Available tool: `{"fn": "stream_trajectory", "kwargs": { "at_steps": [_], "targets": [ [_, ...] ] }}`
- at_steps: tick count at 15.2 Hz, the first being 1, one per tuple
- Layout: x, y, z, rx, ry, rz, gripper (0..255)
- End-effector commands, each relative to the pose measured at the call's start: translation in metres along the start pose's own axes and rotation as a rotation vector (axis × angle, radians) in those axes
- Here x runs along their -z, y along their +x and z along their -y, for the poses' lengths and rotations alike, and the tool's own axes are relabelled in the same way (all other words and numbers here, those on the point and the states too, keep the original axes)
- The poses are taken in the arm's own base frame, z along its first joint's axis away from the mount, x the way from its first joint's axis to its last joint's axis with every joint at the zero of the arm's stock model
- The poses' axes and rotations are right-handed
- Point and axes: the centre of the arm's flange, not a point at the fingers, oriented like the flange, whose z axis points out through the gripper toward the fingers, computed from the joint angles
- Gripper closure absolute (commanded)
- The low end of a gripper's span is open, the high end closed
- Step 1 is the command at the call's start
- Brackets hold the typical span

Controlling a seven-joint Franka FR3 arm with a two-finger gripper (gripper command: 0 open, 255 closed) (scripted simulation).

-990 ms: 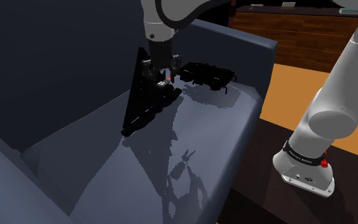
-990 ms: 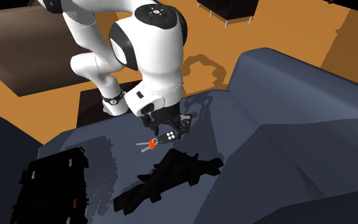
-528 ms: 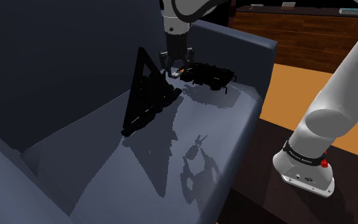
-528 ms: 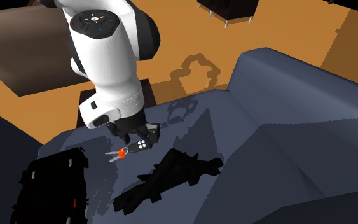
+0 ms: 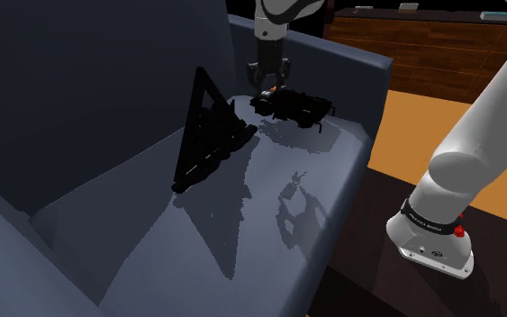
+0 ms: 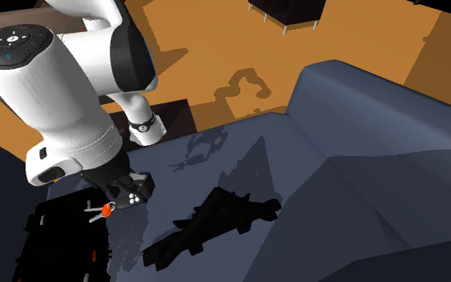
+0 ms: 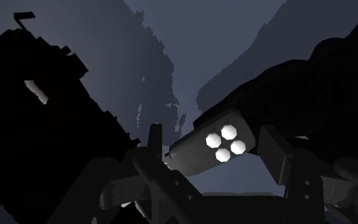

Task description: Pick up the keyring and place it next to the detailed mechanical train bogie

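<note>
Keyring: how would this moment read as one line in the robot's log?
step: carry | gripper: shut on keyring | keyring: held above sofa, close to train bogie | placed: not yet

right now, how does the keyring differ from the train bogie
The keyring is small, a dark fob with white buttons and a red tag; the train bogie is bulky and all black. The keyring hangs clasped in the gripper; the train bogie rests on the sofa seat. Both are at the same end of the seat.
</note>
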Motion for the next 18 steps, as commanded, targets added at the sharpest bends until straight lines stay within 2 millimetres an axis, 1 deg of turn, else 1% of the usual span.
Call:
{"fn": "stream_trajectory", "kwargs": {
  "at_steps": [1, 18],
  "targets": [
    [0.0, 0.013, -0.025, 0.001, 0.0, 0.0, 255],
    [0.0, 0.131, -0.216, 0.001, 0.0, 0.0, 255]
  ]
}}
